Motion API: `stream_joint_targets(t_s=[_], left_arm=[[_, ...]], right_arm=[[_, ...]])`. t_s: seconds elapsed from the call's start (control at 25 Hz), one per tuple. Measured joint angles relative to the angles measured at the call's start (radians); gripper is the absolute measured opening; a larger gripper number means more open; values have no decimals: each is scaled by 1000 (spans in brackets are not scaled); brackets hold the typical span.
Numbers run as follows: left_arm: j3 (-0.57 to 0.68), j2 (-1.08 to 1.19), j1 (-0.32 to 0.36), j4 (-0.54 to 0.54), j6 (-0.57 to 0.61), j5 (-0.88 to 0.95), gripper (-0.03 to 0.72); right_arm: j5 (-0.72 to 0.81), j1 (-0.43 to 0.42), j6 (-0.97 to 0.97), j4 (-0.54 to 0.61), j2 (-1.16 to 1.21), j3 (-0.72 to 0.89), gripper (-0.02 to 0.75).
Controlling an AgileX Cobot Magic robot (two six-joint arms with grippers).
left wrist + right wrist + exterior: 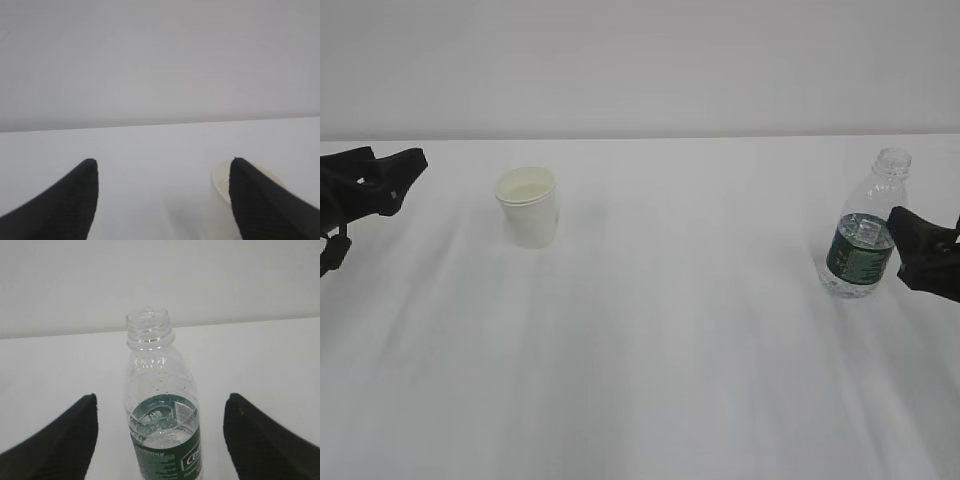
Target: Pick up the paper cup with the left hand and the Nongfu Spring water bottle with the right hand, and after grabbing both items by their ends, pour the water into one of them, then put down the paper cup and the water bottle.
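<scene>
The off-white paper cup (528,205) stands upright on the white table, left of centre. My left gripper (404,182) hovers open to the left of it, well apart. In the left wrist view the left gripper (163,163) holds nothing, and the paper cup (220,184) peeks out behind the right fingertip. The capless Nongfu Spring water bottle (865,232) stands upright at the right, with water (167,435) up to its green label. My right gripper (906,248) is open. Its fingers point at the bottle (161,390) without touching it.
The white table (680,340) runs back to a plain white wall (640,60). Nothing else stands on the table between cup and bottle.
</scene>
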Motion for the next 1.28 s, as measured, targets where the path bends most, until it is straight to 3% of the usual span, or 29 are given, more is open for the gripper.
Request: stream_joint_targets(t_s=[0.48, 0.8, 1.28], left_arm=[[116, -186, 0, -16, -2, 7, 575], [123, -343, 0, -16, -54, 130, 568], [129, -634, 0, 15, -158, 432, 567]], right_arm=[[178, 0, 7, 0, -156, 5, 587], [341, 0, 7, -2, -325, 8, 587], [713, 0, 5, -2, -655, 2, 587]])
